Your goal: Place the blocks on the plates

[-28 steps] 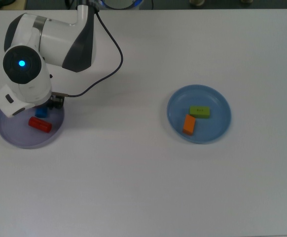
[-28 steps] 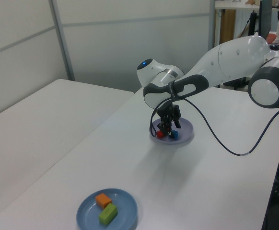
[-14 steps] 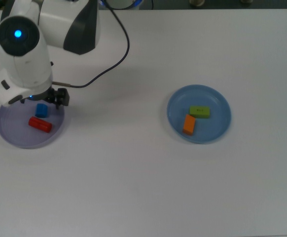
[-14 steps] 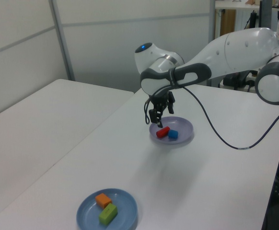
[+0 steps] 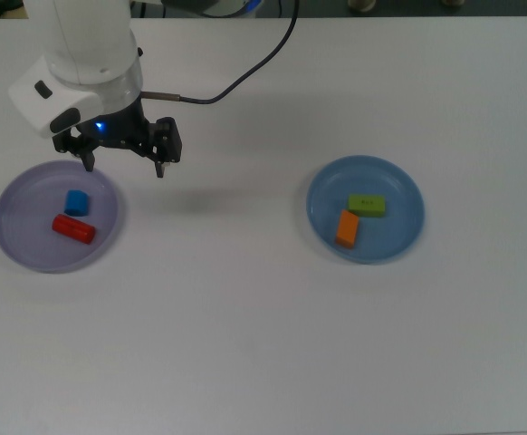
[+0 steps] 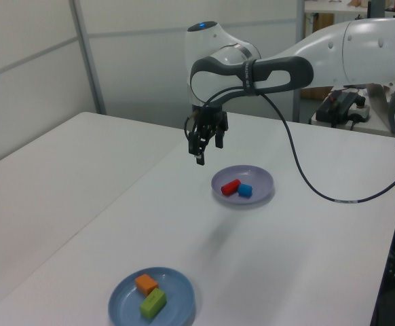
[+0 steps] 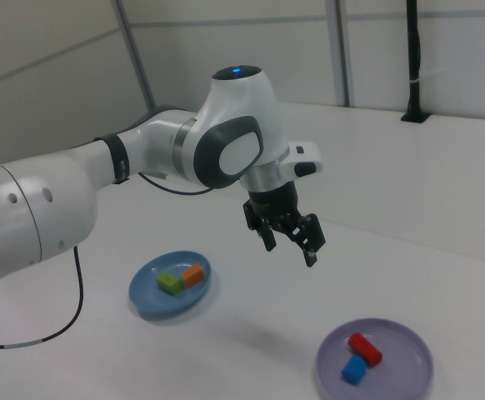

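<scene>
The lilac plate (image 5: 19, 243) (image 6: 260, 182) (image 7: 409, 367) holds a red cylinder (image 5: 73, 229) (image 6: 230, 187) (image 7: 364, 349) and a small blue chunk (image 5: 77, 202) (image 6: 245, 191) (image 7: 353, 370). On the light blue plate (image 5: 399, 237) (image 6: 177, 299) (image 7: 147, 292) lie a green bar (image 5: 367, 205) (image 6: 153, 303) (image 7: 170, 283) and an orange bar (image 5: 347, 228) (image 6: 146, 282) (image 7: 193, 274). My gripper (image 5: 123, 166) (image 6: 200, 151) (image 7: 289, 247) hangs open and empty, high above the table, beside the lilac plate's rim.
A black cable (image 5: 236, 77) runs from the arm across the white table. A wall with a metal post (image 6: 89, 61) stands behind the table in the left view. Equipment (image 6: 340, 109) sits beyond the table's far end.
My gripper has risen off the lilac plate and moved toward the top view's right, leaving the blue chunk beside the red cylinder. The blocks have stayed put.
</scene>
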{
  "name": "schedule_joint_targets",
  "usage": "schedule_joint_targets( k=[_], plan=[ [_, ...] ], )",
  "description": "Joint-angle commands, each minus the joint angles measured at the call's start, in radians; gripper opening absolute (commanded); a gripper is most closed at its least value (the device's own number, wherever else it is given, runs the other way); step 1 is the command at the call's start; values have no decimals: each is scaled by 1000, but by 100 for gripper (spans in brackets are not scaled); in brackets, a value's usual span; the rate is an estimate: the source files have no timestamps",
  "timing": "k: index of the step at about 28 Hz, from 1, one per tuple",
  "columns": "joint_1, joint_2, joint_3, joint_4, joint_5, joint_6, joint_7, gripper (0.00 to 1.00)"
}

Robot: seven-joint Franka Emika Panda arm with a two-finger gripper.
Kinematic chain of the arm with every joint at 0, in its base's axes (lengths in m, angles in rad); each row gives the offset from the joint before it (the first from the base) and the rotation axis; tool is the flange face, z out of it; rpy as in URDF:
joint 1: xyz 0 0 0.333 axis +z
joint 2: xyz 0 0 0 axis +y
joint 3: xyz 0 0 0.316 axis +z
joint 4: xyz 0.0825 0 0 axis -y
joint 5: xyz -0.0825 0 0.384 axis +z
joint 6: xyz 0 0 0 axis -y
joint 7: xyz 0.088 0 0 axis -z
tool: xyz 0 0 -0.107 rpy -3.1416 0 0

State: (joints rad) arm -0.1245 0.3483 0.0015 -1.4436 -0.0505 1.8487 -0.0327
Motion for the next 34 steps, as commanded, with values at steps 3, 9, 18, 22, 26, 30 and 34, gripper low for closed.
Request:
schedule_joint_targets(
  k=[3, 9, 18, 22, 26, 30, 34],
  plan=[
    [5, -12, -9, -26, 20, -11, -7, 100],
    [6, -11, -8, -26, 21, -9, -4, 100],
    [25, -9, -3, -28, 17, -16, -3, 100],
    [26, -5, -3, -28, 15, -19, -3, 100],
    [25, -6, -3, -28, 14, -20, -1, 100],
    [25, -6, -5, -28, 11, -20, -3, 100],
    [25, -8, -5, -26, 11, -20, -3, 100]
  ],
)
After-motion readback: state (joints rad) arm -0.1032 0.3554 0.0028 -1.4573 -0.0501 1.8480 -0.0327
